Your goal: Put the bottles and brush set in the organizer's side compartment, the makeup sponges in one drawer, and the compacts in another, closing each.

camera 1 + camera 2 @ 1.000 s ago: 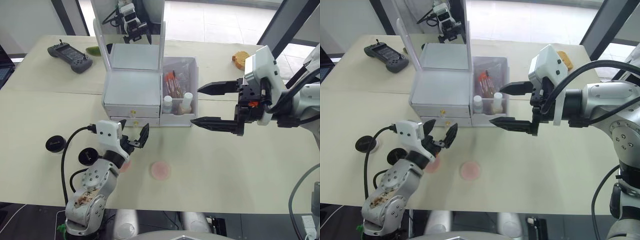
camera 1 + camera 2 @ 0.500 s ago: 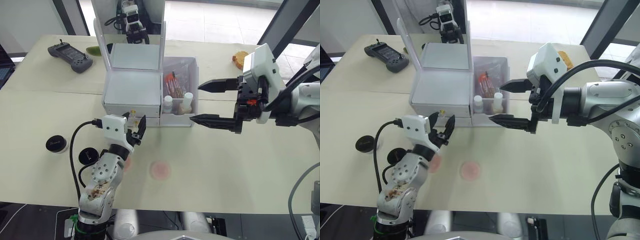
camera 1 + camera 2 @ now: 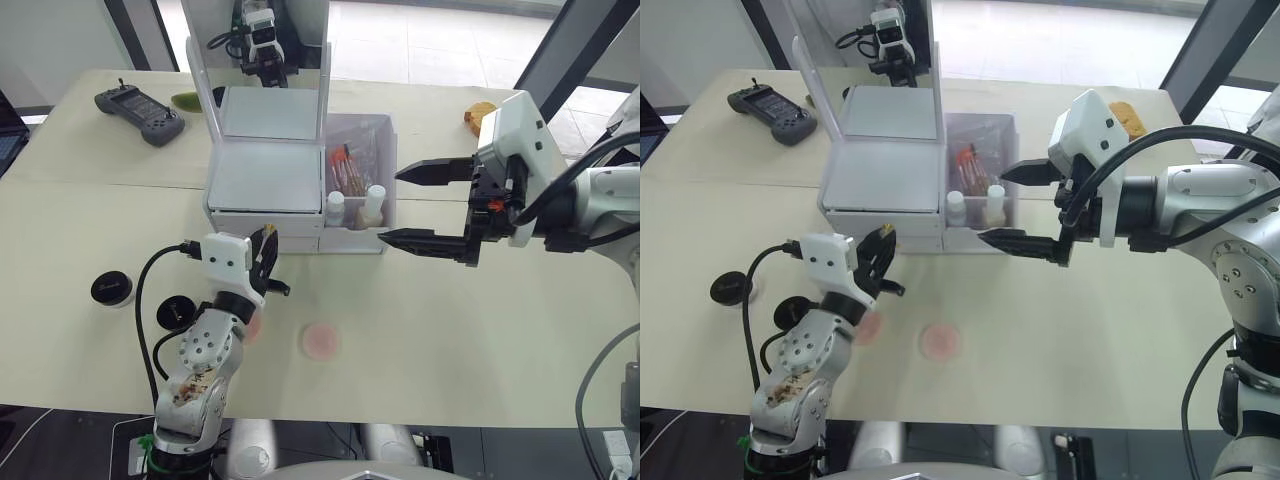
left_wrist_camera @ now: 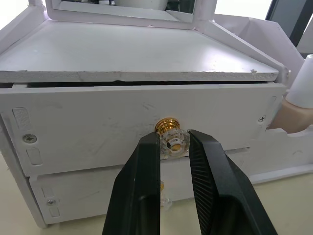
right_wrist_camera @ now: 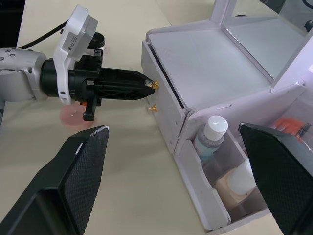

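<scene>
From the head camera, the left gripper [image 3: 268, 262] sits at the front of the organizer [image 3: 263, 180], its two black fingers drawn close together at the upper drawer face. One of the makeup sponges [image 3: 321, 341] lies on the table [image 3: 480, 330] just to the near side and right of this gripper; a second pink disc [image 3: 251, 327] is partly hidden under its wrist. The two compacts [image 3: 112, 289] [image 3: 174, 311] lie well to its left. The right gripper [image 3: 420, 207] hovers with its fingers spread wide and nothing between them, just to the right of the side compartment [image 3: 385, 180]. In that bin, right beside this gripper, stand the bottles [image 3: 336, 207] [image 3: 373, 205], with the brush set [image 3: 348, 168] upright behind them. A black controller [image 3: 141, 110] rests far off at the table's back left.

From the left wrist, the fingers [image 4: 139, 191] flank the gold knob [image 4: 169, 134] of the upper drawer [image 4: 98, 122], nearly shut on it and pressing close at either side; the drawer looks shut. The lower drawer's knob [image 4: 163, 195] shows beneath, between the fingers.

From the right wrist, the wide-open fingers [image 5: 78, 183] frame the organizer's corner; the clear bottle and the beige one stand in the bin between them, and the left gripper reaches the knob beyond.
</scene>
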Controlling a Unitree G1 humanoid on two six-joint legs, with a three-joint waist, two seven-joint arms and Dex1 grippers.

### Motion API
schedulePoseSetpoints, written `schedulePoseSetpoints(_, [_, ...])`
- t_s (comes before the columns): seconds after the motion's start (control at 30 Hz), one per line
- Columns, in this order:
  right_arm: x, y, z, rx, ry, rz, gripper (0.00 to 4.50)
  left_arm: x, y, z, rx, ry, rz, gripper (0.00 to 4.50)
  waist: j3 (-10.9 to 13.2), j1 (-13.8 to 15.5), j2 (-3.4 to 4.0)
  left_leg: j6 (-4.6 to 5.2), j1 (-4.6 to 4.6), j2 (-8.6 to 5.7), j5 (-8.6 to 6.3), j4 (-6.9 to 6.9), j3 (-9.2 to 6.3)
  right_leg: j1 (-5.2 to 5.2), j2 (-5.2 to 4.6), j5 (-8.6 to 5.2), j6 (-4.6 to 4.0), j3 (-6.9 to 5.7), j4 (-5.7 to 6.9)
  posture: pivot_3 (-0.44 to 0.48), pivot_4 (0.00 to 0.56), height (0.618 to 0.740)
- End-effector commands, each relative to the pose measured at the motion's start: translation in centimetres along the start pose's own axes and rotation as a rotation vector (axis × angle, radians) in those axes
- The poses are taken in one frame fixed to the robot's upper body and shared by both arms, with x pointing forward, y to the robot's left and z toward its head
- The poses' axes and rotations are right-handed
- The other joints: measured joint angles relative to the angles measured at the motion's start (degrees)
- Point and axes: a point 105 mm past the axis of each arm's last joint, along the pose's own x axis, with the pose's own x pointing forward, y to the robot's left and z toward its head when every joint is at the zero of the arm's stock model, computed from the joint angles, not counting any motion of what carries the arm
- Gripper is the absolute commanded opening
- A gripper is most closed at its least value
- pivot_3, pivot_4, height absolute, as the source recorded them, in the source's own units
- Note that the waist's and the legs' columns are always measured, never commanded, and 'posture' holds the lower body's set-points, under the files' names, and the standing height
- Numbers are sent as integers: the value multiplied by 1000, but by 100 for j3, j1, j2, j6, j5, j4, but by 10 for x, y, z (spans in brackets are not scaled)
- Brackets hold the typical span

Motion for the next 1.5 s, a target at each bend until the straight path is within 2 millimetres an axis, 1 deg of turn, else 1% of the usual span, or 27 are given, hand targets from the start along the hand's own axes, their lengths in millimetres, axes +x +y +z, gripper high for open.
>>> schedulePoseSetpoints(0.03, [0, 3, 7, -35, -40, -4, 4500, -19, -7, 16, 13, -29, -55, 540, 0, -10, 0, 0, 0, 0, 0, -1, 0, -1, 1, 0, 0, -1, 0, 0, 150, 705])
schedulePoseSetpoints(0.17, [7, 7, 6, -13, -62, 19, 4500, -43, -9, 20, 27, 13, -95, 540, 0, -14, 1, -1, 0, 0, -1, -1, 0, -4, -1, -1, 0, 1, 0, 0, 150, 705])
schedulePoseSetpoints(0.27, [11, 8, 5, 0, -79, 30, 4500, -61, -6, 22, 42, 55, -90, 540, 1, -17, 0, -3, -1, 0, -2, 0, 1, -4, -2, -1, -1, 3, -2, 0, 150, 705])
schedulePoseSetpoints(0.37, [14, 10, 4, 8, -89, 39, 4500, -73, -1, 19, 37, 96, -90, 540, 1, -25, 1, -5, 1, 0, -5, 0, 1, -5, -1, -2, -1, 3, -4, 0, 150, 705])
schedulePoseSetpoints(0.43, [16, 11, 4, 11, -97, 45, 4500, -81, -1, 16, 44, 116, -118, 540, 1, -90, 0, -6, 1, 1, -6, 2, 1, -6, 0, -2, -2, 3, -6, 0, 150, 705])
schedulePoseSetpoints(0.53, [18, 11, 4, 11, -104, 51, 4500, -85, -2, 15, 29, 125, -126, 540, 1, -166, 0, -13, 0, 0, -12, 4, 5, -4, -2, -2, -2, 10, -12, 0, 150, 705])
schedulePoseSetpoints(0.7, [18, 11, 4, 5, -105, 56, 4500, -90, -12, 8, -37, 157, -194, 540, 1, -166, 1, -13, 2, 0, -12, 3, 4, -6, -2, -3, -3, 9, -10, 0, 150, 705])
schedulePoseSetpoints(0.87, [17, 10, 3, -3, -94, 56, 4500, -94, -16, 3, -63, 169, -236, 540, 1, -165, 1, -13, 1, 0, -13, 2, 4, -7, -2, -4, -5, 8, -11, 0, 150, 705])
schedulePoseSetpoints(0.93, [17, 9, 3, -6, -93, 55, 4500, -95, -16, 1, -84, 176, -240, 540, 1, -165, 1, -13, 0, 0, -13, 3, 5, -7, -2, -4, -5, 9, -13, 0, 150, 705])
schedulePoseSetpoints(1.0, [17, 9, 3, -10, -95, 56, 4500, -96, -11, 0, -93, 182, -228, 540, 1, -165, 1, -14, 0, 0, -14, 3, 5, -7, -2, -4, -5, 9, -13, 0, 150, 705])
schedulePoseSetpoints(1.07, [17, 8, 2, -13, -99, 57, 4500, -97, -8, 4, -146, 167, -244, 540, 1, -162, 1, -14, 0, 0, -14, 3, 5, -7, -2, -4, -5, 9, -13, 0, 150, 705])
schedulePoseSetpoints(1.1, [17, 8, 2, -15, -100, 59, 4500, -99, -7, 9, -197, 150, -267, 890, 1, -163, 1, -14, 0, 0, -14, 3, 5, -7, -2, -4, -5, 8, -13, 0, 150, 705])
schedulePoseSetpoints(1.13, [17, 8, 3, -17, -103, 60, 4500, -104, -6, 14, -212, 148, -314, 1257, 1, -165, 0, -14, 0, 0, -14, 3, 5, -8, -2, -4, -5, 9, -13, 0, 150, 705])
schedulePoseSetpoints(1.17, [16, 7, 3, -18, -104, 60, 4500, -109, -3, 17, -212, 156, -351, 1448, 2, -165, -1, -14, -1, 1, -14, 2, 5, -11, -2, -4, -5, 8, -11, 0, 150, 705])
schedulePoseSetpoints(1.2, [16, 6, 3, -19, -105, 60, 4500, -112, 2, 20, -237, 164, -372, 1772, 2, -166, -1, -13, -1, 1, -14, 1, 4, -13, -1, -5, -6, 7, -11, 0, 150, 705])
schedulePoseSetpoints(1.23, [15, 5, 3, -22, -106, 59, 4500, -115, 11, 23, -254, 173, -383, 2110, 3, -173, 0, -13, 0, 1, -14, 0, 5, -15, -2, -6, -7, 9, -9, 0, 150, 705])
schedulePoseSetpoints(1.3, [14, 4, 2, -28, -106, 60, 4500, -120, 33, 34, -278, 194, -413, 2716, 3, -173, 2, -13, 1, 1, -14, 0, 5, -18, -2, -6, -9, 9, -7, 0, 150, 705])
schedulePoseSetpoints(1.37, [13, 2, 1, -34, -103, 59, 4500, -124, 49, 45, -276, 228, -463, 3313, 4, -174, 2, -13, 2, 2, -14, 0, 4, -25, -1, -8, -12, 6, -2, 0, 150, 705])
schedulePoseSetpoints(1.47, [10, 0, 0, -40, -97, 52, 4500, -120, 78, 60, -208, 304, -514, 4254, 5, -165, 3, -14, -1, 2, -14, 0, 8, -27, -3, -8, -14, 9, -6, 0, 150, 705])
schedulePoseSetpoints(1.5, [6, -1, -1, -42, -87, 47, 4500, -115, 95, 65, -163, 323, -510, 4492, 6, -160, 5, -14, -1, 2, -14, -2, 8, -27, -3, -9, -15, 8, -9, 0, 150, 705])
